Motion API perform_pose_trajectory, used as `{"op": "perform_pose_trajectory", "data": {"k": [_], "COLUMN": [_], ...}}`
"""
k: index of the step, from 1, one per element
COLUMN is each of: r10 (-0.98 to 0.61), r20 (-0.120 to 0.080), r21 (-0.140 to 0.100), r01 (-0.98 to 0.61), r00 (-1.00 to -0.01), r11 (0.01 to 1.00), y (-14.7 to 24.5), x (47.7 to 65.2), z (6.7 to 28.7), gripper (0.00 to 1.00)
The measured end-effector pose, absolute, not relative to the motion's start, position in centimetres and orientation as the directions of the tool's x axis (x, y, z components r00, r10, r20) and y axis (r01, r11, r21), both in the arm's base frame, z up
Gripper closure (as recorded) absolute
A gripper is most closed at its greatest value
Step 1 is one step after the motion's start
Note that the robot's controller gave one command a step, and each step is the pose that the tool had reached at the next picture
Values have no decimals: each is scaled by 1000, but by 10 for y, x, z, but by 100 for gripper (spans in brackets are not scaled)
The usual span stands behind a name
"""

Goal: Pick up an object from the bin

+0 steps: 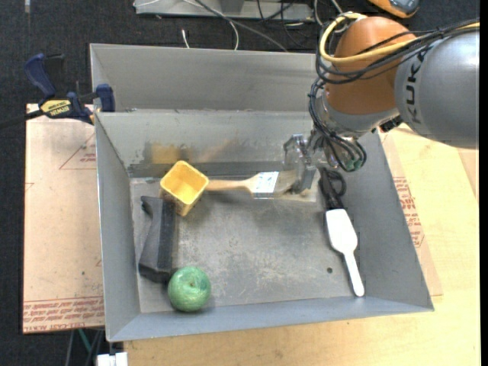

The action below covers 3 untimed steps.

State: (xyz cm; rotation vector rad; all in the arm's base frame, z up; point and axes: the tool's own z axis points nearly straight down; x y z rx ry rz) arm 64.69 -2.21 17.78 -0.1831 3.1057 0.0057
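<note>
My gripper [300, 172] is low at the back right of the bin, open, its fingers [307, 180] standing at the right end of a wooden utensil [232, 184]. The utensil lies flat and carries a white tag [265, 182]. Whether the fingers touch it I cannot tell. Its left end meets a yellow cup [184, 186] standing upright. A white plastic spatula [344, 245] lies just in front of the gripper, its handle pointing to the bin's front right.
A black angled block [158, 239] lies along the left wall. A green apple [188, 289] sits at the front left corner. The arm with its orange cover and cables hangs over the bin's back right corner.
</note>
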Motion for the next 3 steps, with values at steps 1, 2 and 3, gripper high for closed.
{"op": "perform_pose_trajectory", "data": {"k": [1,2,3], "r10": [-126,-153,-144], "r20": [-26,-32,-14], "r21": [2,2,4], "r01": [-126,-154,-145], "r00": [-992,-988,-989], "r11": [992,988,989], "y": [-28,-1,12], "x": [649,634,610], "z": [248,271,207], "gripper": [100,100,100]}}
